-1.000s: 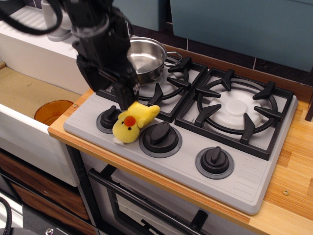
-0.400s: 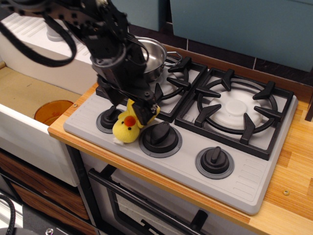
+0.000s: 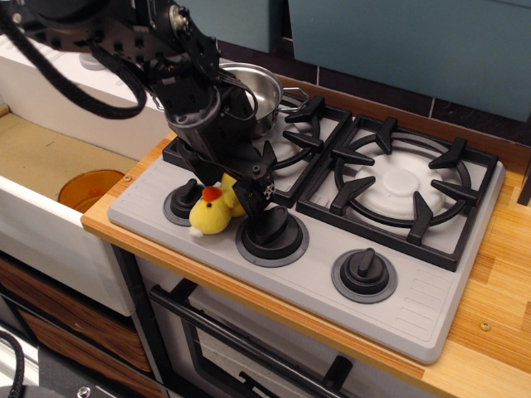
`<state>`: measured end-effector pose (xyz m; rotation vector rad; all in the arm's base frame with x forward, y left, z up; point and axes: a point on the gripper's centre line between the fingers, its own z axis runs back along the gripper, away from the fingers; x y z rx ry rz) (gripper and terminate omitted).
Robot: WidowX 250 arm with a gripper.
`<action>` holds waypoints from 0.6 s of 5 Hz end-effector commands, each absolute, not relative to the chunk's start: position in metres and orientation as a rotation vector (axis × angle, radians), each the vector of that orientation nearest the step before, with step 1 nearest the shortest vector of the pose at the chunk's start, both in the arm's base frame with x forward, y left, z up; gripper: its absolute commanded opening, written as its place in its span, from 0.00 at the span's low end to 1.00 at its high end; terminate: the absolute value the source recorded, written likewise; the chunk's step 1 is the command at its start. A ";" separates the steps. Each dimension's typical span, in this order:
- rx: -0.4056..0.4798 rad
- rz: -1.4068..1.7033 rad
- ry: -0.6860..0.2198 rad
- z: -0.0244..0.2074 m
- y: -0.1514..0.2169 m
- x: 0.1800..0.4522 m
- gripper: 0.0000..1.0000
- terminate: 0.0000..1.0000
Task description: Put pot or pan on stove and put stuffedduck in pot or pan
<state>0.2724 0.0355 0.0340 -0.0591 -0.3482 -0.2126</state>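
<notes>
The shiny steel pot [image 3: 249, 99] stands on the left rear grate of the grey stove [image 3: 415, 298], partly hidden by my arm. The yellow stuffedduck [image 3: 211, 212] lies on the stove's front left, between the left knob [image 3: 184, 201] and the middle knob [image 3: 271, 229]. Its head with the orange beak points front-left. My black gripper [image 3: 241, 192] is down on the duck's rear body, with its fingers [image 3: 254, 196] wide open. The duck still rests on the stove surface, and only its rear part is hidden under the gripper.
The right burner grate [image 3: 402, 186] is bare, with a third knob [image 3: 363, 274] in front of it. A sink well with an orange bowl [image 3: 90, 187] lies to the left. The wooden counter edge [image 3: 249, 294] runs along the front.
My gripper came down from above the pot's front onto the duck. The duck's head has shifted left and turned upward, and its body is now partly hidden by the open fingers.
</notes>
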 end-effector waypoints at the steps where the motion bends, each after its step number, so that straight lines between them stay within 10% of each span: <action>1: -0.091 -0.206 -0.393 0.039 0.031 0.286 1.00 0.00; 2: -0.091 -0.189 -0.366 0.048 0.030 0.285 0.00 0.00; 3: -0.080 -0.179 -0.326 0.065 0.030 0.283 0.00 0.00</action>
